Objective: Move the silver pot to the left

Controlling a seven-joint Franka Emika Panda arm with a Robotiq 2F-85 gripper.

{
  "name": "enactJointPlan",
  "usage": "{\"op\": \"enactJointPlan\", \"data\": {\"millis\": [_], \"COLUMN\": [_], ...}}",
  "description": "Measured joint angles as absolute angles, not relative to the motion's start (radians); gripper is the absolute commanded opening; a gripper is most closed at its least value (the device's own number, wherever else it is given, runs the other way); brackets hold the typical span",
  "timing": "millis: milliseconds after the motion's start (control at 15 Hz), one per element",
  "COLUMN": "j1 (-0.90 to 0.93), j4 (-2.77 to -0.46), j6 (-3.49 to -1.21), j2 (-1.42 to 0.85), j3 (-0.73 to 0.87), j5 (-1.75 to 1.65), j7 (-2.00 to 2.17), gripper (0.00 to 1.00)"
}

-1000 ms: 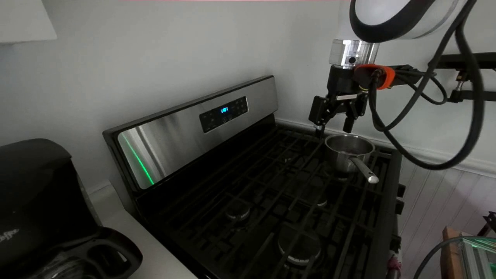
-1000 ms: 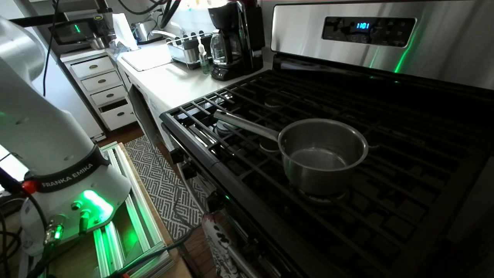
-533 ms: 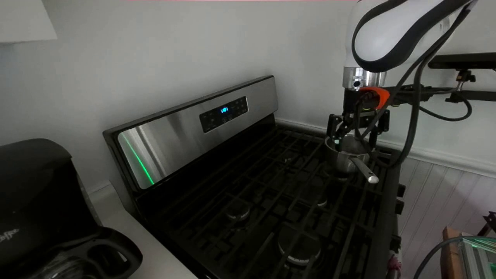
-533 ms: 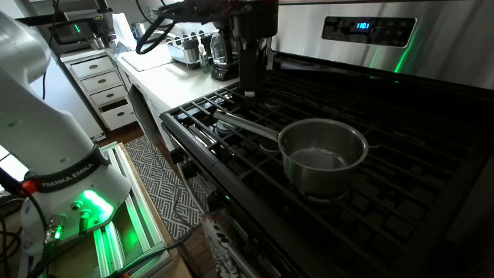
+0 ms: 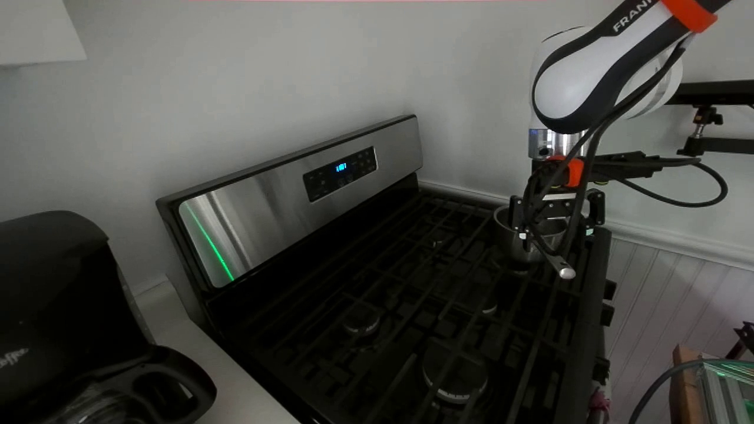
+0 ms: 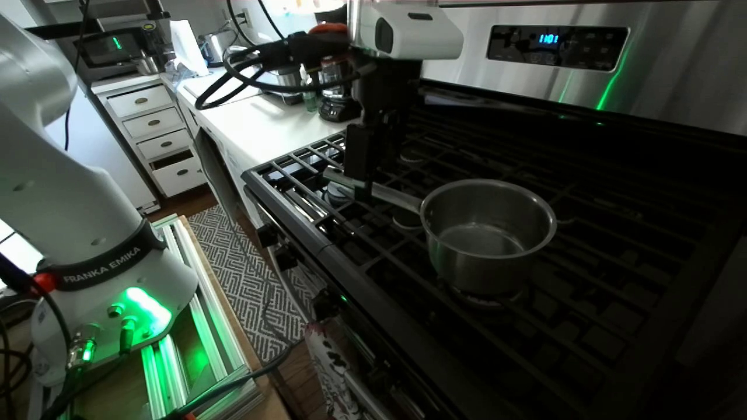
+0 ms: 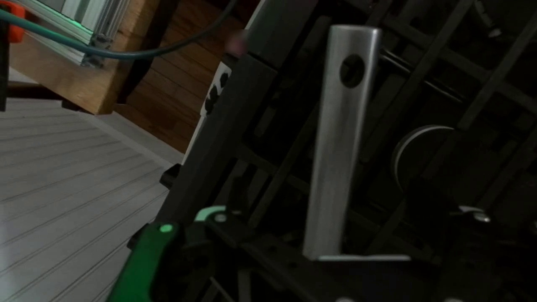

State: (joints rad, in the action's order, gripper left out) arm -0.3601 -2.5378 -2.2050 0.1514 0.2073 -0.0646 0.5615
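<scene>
The silver pot [image 6: 489,268] stands upright on the near stove grate. It shows in both exterior views; in an exterior view the arm and cables partly cover the pot [image 5: 505,235]. Its long straight handle [image 6: 397,195] points toward the counter side. My gripper [image 5: 557,240] is open, pointing down over the handle. In an exterior view the near finger of the gripper [image 6: 363,189] crosses in front of the handle. In the wrist view the handle of the pot [image 7: 340,138] runs between the spread dark fingers of the gripper [image 7: 338,191]. The pot's body is hidden there.
The black stove grates [image 5: 377,294] spread around the pot. The stove's steel back panel [image 5: 265,206] rises behind. A wall [image 5: 471,88] stands close beyond the pot. A coffee maker [image 6: 344,81] stands on the white counter [image 6: 262,125]. A towel [image 6: 332,373] hangs at the stove's front.
My gripper has come down from above and behind the pot and moved toward the handle, its fingers now low around it. The gripper stays open. The pot has not moved.
</scene>
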Motion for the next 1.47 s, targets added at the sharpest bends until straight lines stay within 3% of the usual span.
{"op": "enactJointPlan", "data": {"millis": [200,400,667,733,800,867,1467], "j1": [-0.360,-0.360,-0.358,-0.357,-0.356,-0.356,-0.354], "j4": [-2.537,-2.535,-2.533,-2.532,-2.531,-2.530,-2.528], "j6": [-2.205,-2.205,-2.205,-2.205,-2.205,-2.205,-2.205], "j2": [0.133,0.124,0.121,0.121,0.121,0.121,0.121], "j3": [0.222,0.229,0.230,0.230,0.230,0.230,0.231], "j5": [-0.037,-0.011,0.014,0.018,0.019,0.019,0.020], "j7": [0.562,0.562,0.562,0.562,0.562,0.562,0.562], "gripper": [0.47,0.34,0.34,0.30,0.23,0.07,0.07]}}
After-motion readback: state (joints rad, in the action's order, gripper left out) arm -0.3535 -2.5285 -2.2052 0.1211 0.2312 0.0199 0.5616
